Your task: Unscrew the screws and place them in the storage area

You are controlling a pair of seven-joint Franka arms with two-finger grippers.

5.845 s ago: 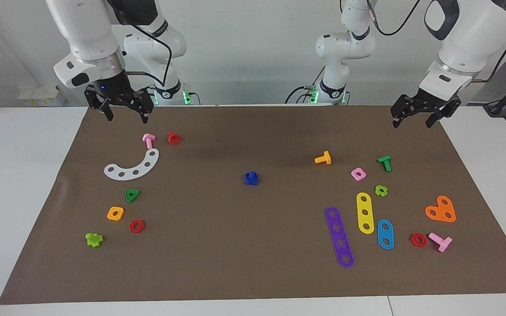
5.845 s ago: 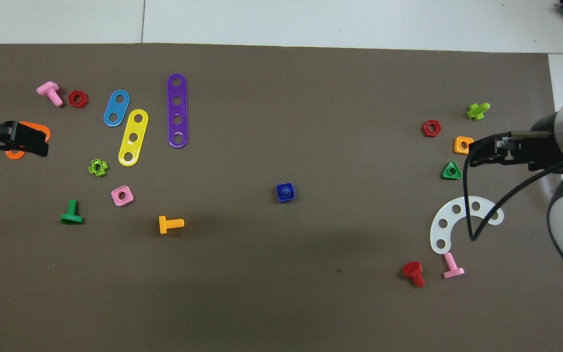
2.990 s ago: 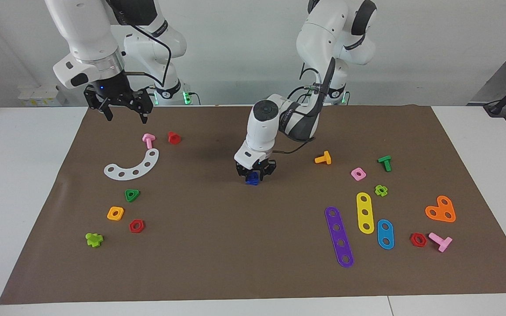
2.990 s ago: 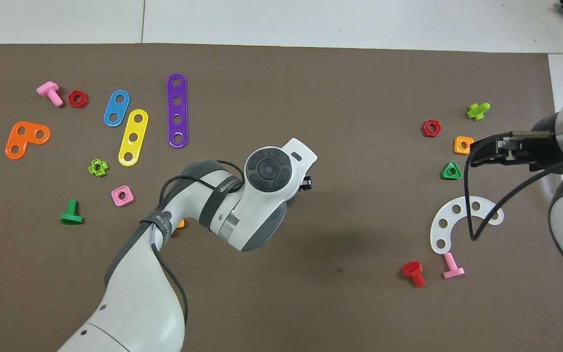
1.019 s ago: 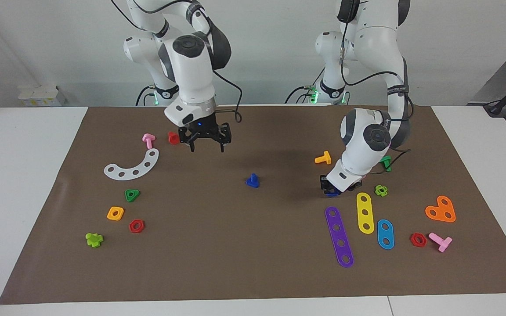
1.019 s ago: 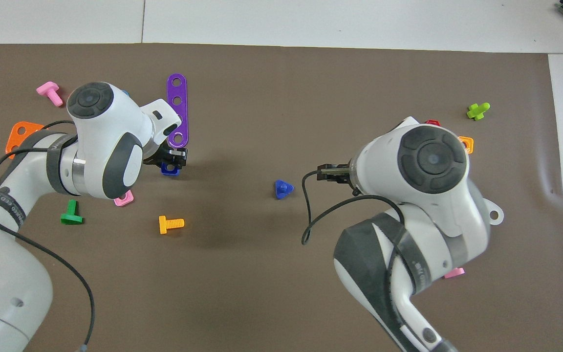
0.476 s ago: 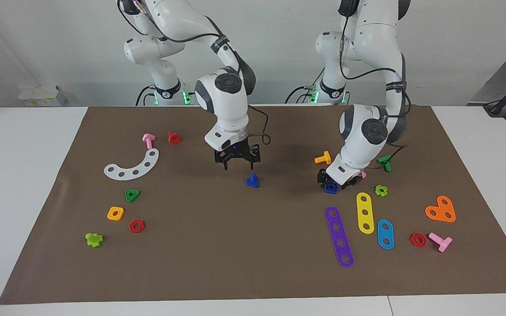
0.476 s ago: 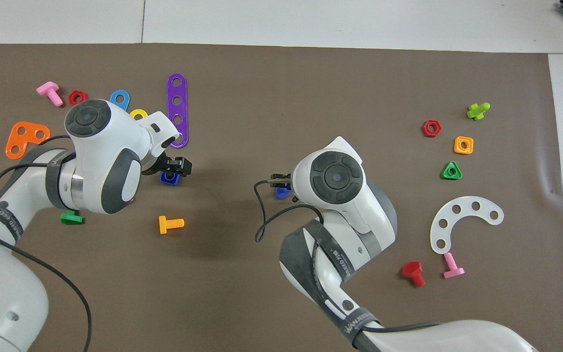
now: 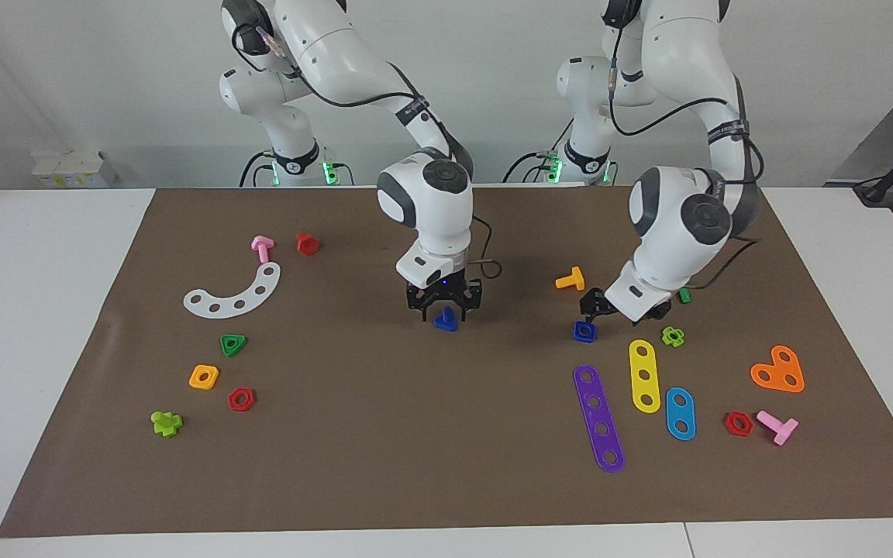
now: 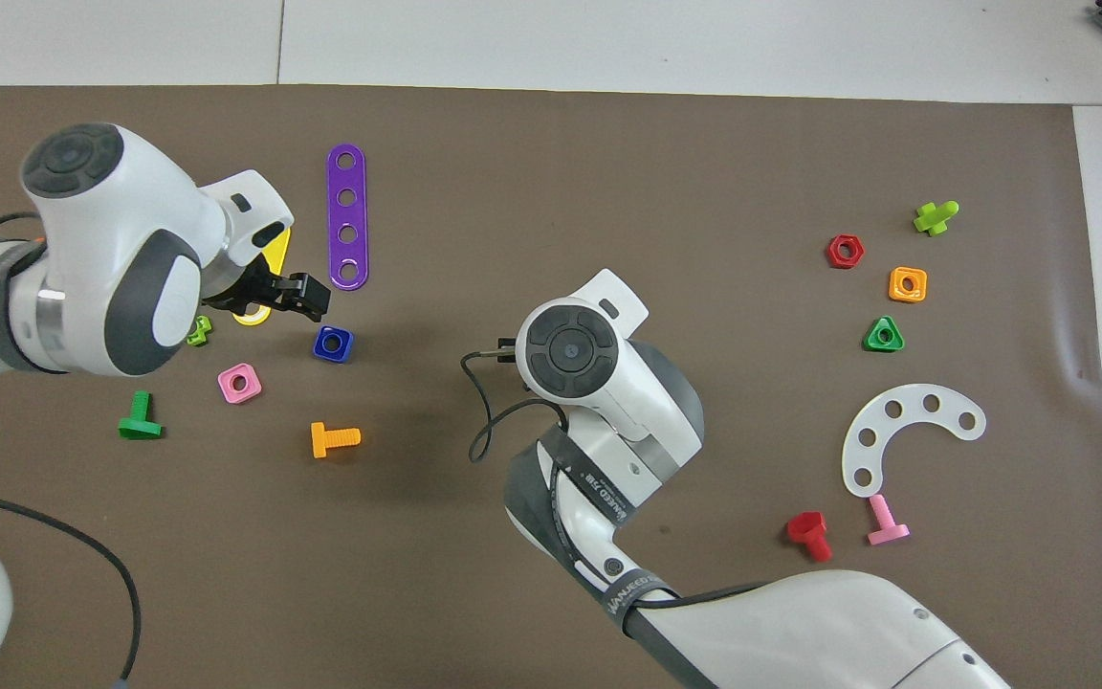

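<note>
A dark-blue screw with a triangular head stands mid-mat on the brown paper storage area. My right gripper is down over it, open, one finger on each side of the screw. In the overhead view the right arm's wrist hides the screw. A blue square nut lies free on the mat toward the left arm's end. My left gripper hangs open and empty just above the mat beside that nut.
Around the left gripper lie a purple strip, yellow strip, orange bolt, pink nut and green bolt. A white arc plate, red bolt and several nuts lie toward the right arm's end.
The left gripper opened, left the blue square nut on the mat and lifted away from it. The right gripper swung in and came down around the dark-blue screw.
</note>
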